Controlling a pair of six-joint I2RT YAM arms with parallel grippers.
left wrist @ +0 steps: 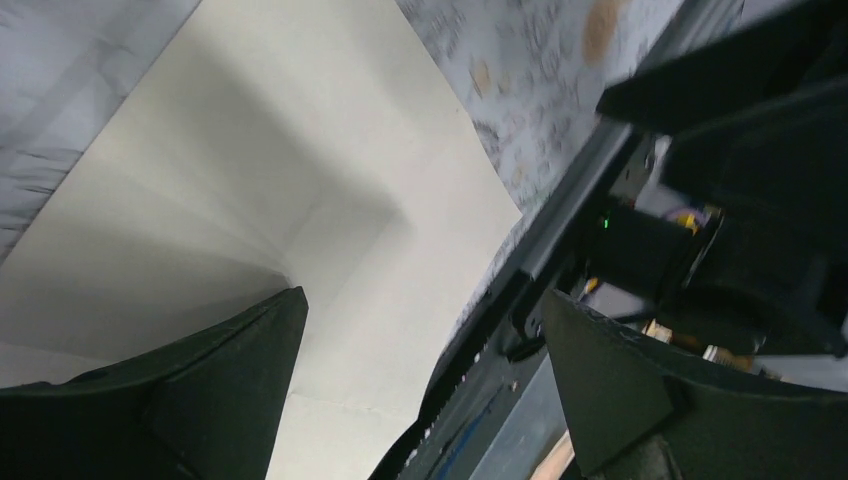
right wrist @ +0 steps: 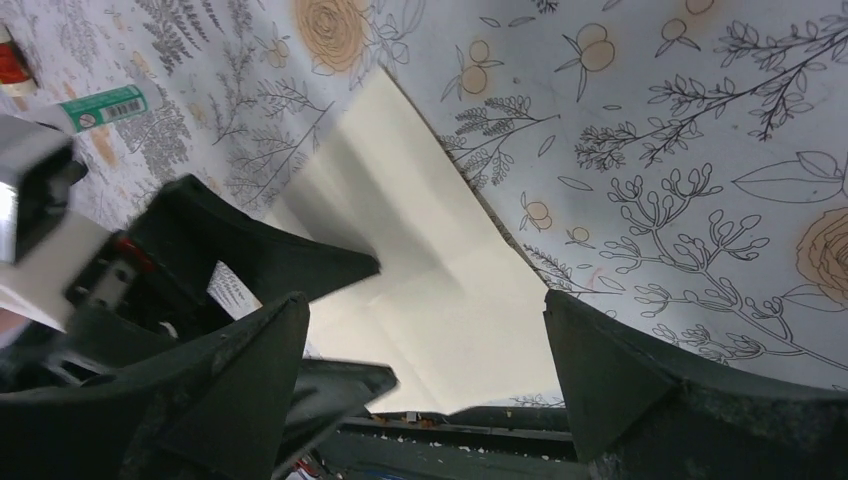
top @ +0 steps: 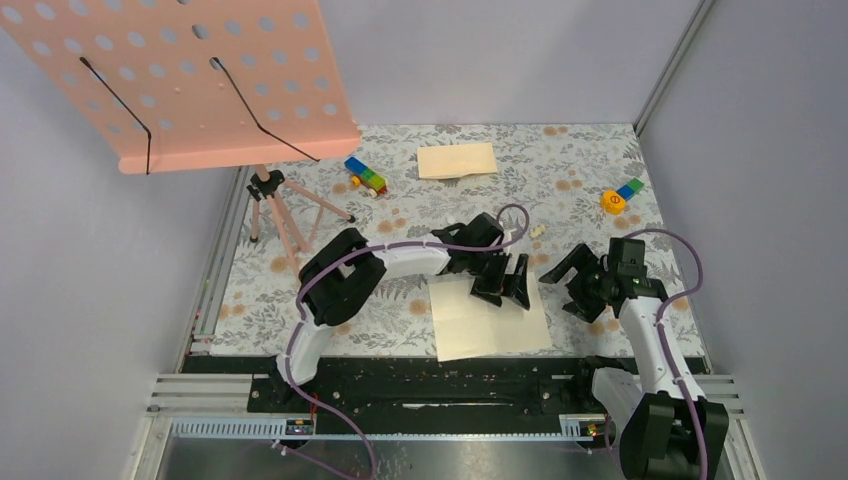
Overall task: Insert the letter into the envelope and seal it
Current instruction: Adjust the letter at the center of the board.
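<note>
The letter (top: 490, 320) is a pale cream sheet with fold creases, lying flat near the table's front edge. It also shows in the left wrist view (left wrist: 300, 160) and the right wrist view (right wrist: 430, 260). The tan envelope (top: 457, 160) lies at the far middle of the table. My left gripper (top: 505, 285) is open and empty, hovering over the letter's far right corner. My right gripper (top: 580, 285) is open and empty, just right of the letter, pointing toward it.
A pink perforated music stand (top: 200, 80) on a tripod (top: 285, 215) stands at the back left. Coloured toy blocks (top: 366, 177) lie left of the envelope, another toy (top: 620, 197) at the back right. A small white object (top: 538, 231) lies mid-table.
</note>
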